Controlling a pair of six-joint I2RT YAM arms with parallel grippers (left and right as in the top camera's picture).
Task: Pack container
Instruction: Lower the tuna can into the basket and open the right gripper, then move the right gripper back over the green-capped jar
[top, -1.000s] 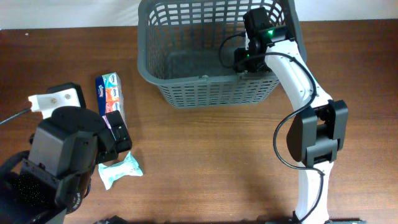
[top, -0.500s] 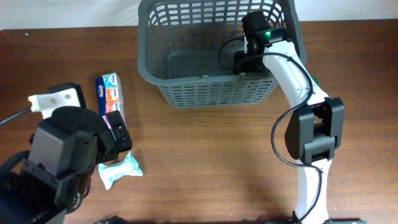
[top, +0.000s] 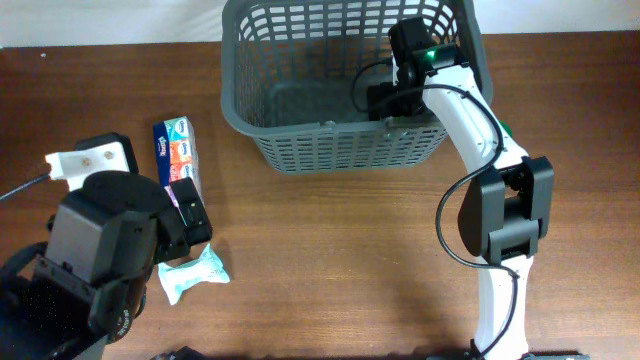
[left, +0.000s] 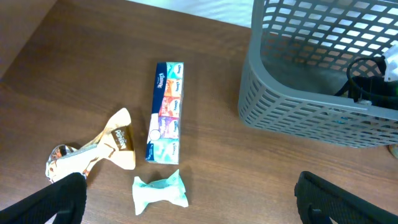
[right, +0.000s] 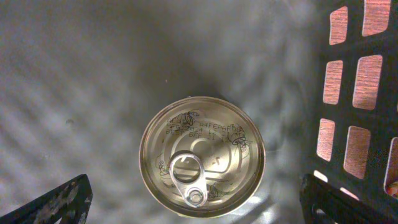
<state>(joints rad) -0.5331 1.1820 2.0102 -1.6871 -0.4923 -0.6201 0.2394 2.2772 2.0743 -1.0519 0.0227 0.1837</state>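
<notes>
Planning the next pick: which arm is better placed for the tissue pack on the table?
Left: the left gripper, open, hangs near the tissue pack; the right gripper is inside the container.

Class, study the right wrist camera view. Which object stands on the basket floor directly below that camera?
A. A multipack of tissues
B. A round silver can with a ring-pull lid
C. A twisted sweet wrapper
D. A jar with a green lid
B: the right wrist view shows a round silver can with a ring-pull on its lid, standing upright on the grey floor of the container.
</notes>
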